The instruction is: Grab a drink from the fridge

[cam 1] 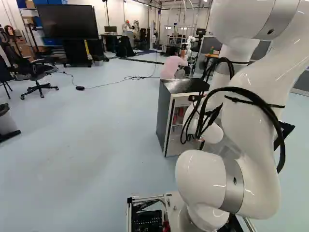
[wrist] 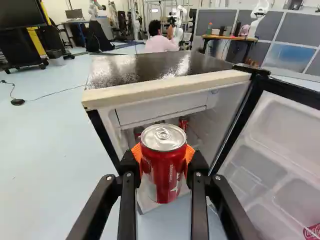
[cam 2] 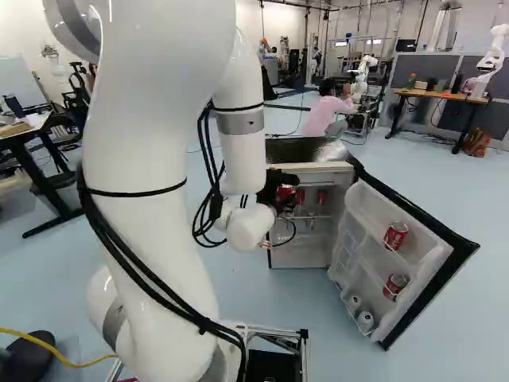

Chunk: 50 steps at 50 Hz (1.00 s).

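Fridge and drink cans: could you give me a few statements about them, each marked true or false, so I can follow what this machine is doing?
1. The gripper holds a red can between its orange pads. True.
2. The held can lies on its side. False: it is upright, its silver lid uppermost.
3. More red cans are inside the main part of the fridge. True.
4. The fridge door is closed. False: it stands wide open.
5. The door's shelves hold cans, some of them red. True.

Fridge door partly beyond the wrist view's edge
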### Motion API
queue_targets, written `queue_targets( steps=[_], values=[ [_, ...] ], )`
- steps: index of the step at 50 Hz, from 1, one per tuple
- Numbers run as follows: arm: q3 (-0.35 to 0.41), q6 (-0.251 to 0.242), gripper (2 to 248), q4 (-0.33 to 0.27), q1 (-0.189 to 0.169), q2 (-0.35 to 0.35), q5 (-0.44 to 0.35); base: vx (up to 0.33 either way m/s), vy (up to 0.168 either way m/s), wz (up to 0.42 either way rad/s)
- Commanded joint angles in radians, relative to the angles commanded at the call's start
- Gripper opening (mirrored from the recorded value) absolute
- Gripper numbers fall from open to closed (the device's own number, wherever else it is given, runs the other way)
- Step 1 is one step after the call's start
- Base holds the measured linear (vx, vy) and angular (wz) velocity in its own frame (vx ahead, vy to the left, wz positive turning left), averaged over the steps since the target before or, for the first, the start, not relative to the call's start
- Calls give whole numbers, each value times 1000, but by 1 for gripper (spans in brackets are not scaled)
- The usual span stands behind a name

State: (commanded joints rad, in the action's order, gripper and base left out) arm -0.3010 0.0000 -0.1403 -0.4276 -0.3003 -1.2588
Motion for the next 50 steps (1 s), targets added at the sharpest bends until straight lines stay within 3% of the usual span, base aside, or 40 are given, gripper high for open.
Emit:
queue_targets(
  steps=[50],
  values=[
    [12, 0, 98, 0, 7, 144, 0, 0, 0, 0]
  ],
)
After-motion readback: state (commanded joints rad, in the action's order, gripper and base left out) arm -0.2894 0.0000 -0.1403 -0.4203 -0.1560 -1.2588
